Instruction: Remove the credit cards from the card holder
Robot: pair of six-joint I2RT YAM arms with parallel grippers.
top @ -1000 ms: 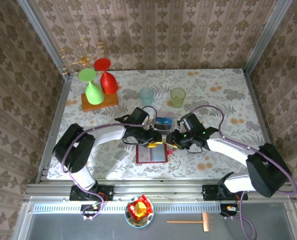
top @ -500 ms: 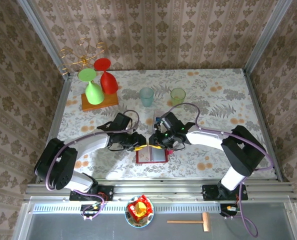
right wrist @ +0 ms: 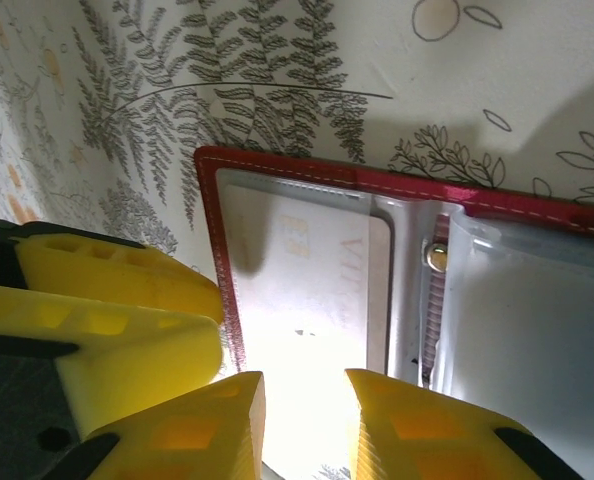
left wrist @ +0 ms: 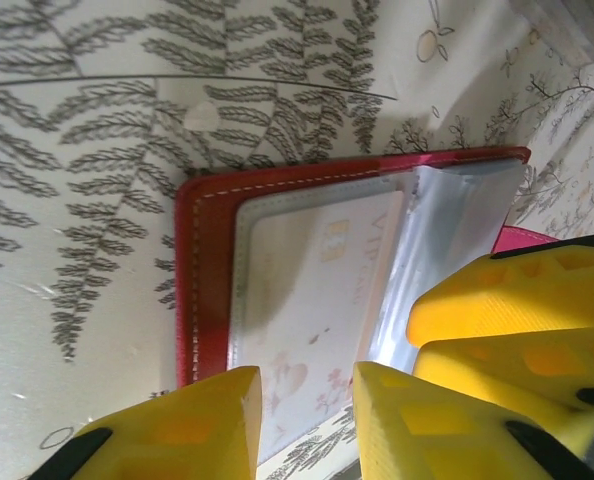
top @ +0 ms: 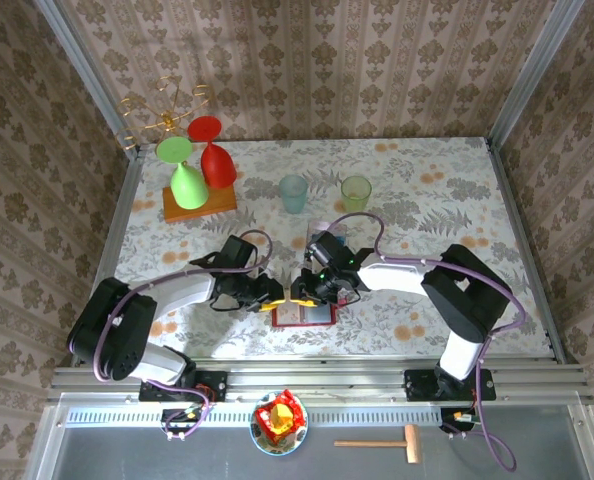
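The red card holder (top: 312,318) lies open on the table near the front edge. A pale pink credit card (left wrist: 307,290) sits in its left clear pocket, inside the red border (left wrist: 202,280). More clear pockets (left wrist: 447,230) are folded up to the right. My left gripper (top: 270,293) is at the holder's left top corner, its jaws (left wrist: 307,420) open over the card's near edge. My right gripper (top: 302,290) is right beside it, open, with the same pink card (right wrist: 307,290) showing past its tips (right wrist: 302,420). The two grippers nearly touch.
A teal cup (top: 293,192) and a green cup (top: 356,192) stand behind the arms. A wooden block with upturned green and red glasses (top: 198,200) is at the back left. The holder's metal spine (right wrist: 437,300) runs beside the card.
Both grippers have moved left and down onto the holder's upper left part, ending side by side. Their jaws have narrowed a little. The holder has stayed put.
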